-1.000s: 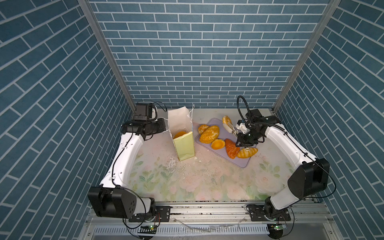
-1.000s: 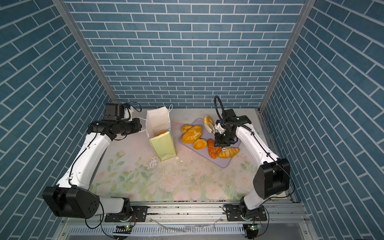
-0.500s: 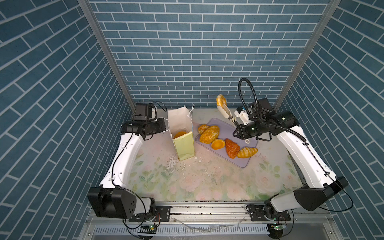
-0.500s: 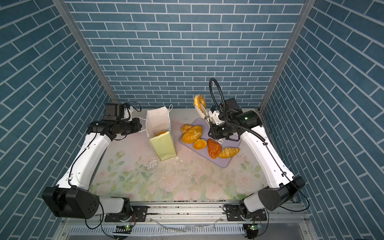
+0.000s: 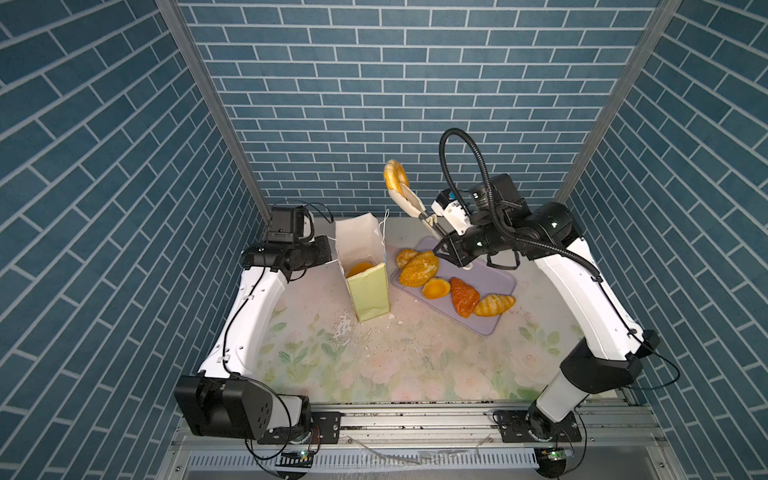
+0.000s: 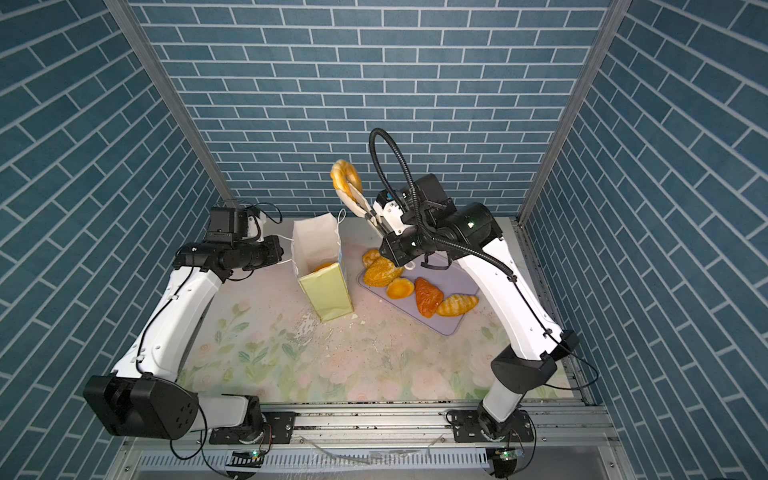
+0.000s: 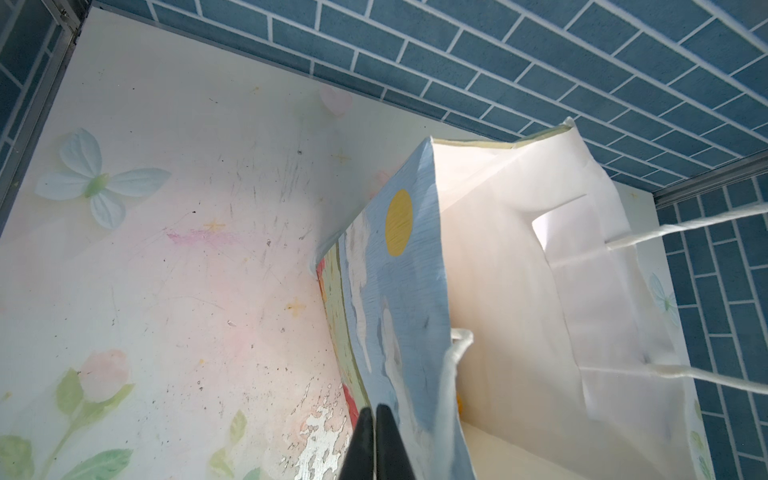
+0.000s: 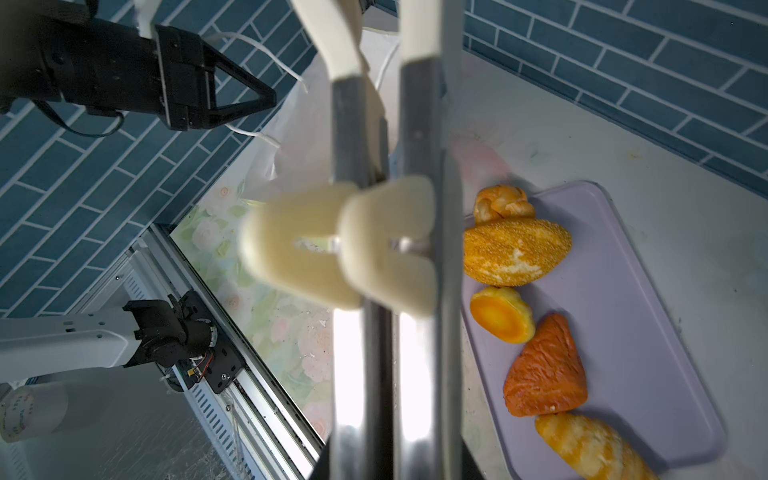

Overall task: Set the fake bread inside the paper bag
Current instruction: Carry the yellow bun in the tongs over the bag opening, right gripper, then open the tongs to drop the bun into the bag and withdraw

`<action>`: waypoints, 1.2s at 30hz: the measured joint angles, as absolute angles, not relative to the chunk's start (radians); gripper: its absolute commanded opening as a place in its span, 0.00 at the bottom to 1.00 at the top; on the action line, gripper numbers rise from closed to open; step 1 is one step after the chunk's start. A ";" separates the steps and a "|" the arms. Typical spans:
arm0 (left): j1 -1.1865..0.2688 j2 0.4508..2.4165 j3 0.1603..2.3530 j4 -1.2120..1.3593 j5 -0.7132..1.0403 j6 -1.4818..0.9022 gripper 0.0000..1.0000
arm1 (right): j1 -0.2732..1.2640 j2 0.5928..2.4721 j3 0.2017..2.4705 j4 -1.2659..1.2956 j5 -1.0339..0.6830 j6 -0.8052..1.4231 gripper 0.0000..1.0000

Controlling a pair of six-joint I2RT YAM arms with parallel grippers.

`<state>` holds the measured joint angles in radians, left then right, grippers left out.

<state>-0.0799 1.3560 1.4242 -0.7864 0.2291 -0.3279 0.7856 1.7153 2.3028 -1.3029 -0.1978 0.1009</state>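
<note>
Partly done: one orange pastry (image 5: 360, 269) lies in the paper bag (image 5: 369, 291); five pastries (image 5: 419, 269) wait on the lavender tray (image 5: 494, 282). The right gripper (image 5: 441, 243) clamps tongs (image 5: 411, 202) holding a bagel (image 5: 394, 176) aloft beside the bag; the left gripper (image 7: 374, 409), pressed together, sits at its rim.

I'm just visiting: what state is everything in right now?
Pale yellow-green paper bag: upright, open, one orange pastry inside.
Golden ring-shaped toy pastry: in the air, gripped by the tongs.
Cream-tipped metal tongs: closed on that pastry.
Flat lavender tray: lying flat, five toy pastries on it.
Left fingers: shut on nothing, through the bag's white cord handle.
Right fingers: shut on the tongs.
</note>
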 measured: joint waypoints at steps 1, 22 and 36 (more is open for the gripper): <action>-0.080 1.356 1.424 -0.786 0.229 -0.327 0.07 | 0.803 1.739 2.334 -1.309 -0.199 0.094 0.10; -0.080 1.341 1.407 -0.781 0.229 -0.327 0.07 | 0.911 1.809 2.115 -1.263 -0.281 0.082 0.20; -0.080 1.334 1.401 -0.780 0.229 -0.326 0.07 | 0.911 1.822 2.158 -1.259 -0.222 0.081 0.37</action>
<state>-0.0799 1.3342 1.4014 -0.7799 0.2291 -0.3256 0.9108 1.8217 2.1582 -1.2587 -0.2222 0.0814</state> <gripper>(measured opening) 0.068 0.368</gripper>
